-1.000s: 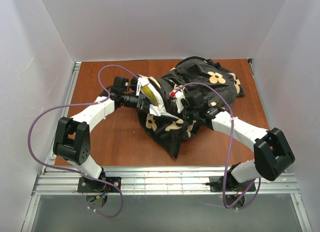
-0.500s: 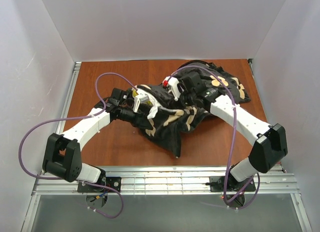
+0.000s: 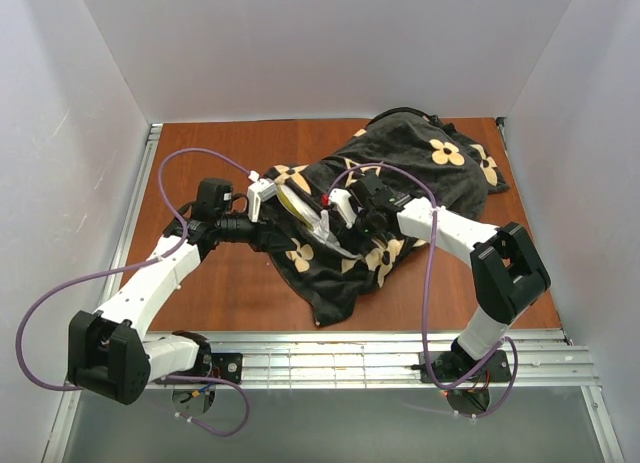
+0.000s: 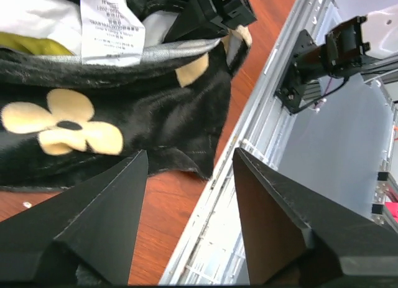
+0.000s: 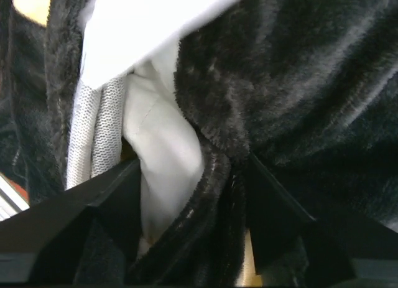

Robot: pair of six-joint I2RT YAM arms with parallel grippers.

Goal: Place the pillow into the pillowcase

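Left jaws stand spread and empty just outside the mouth of the pillowcase (image 3: 420, 168), placed, we judge, to take its hem. Right jaws stand spread astride that mouth's plush hem with white fabric of the pillow (image 5: 163, 157) between them, likely to draw the case on. We judge the pillow mostly inside the pillowcase, one end showing at its mouth.
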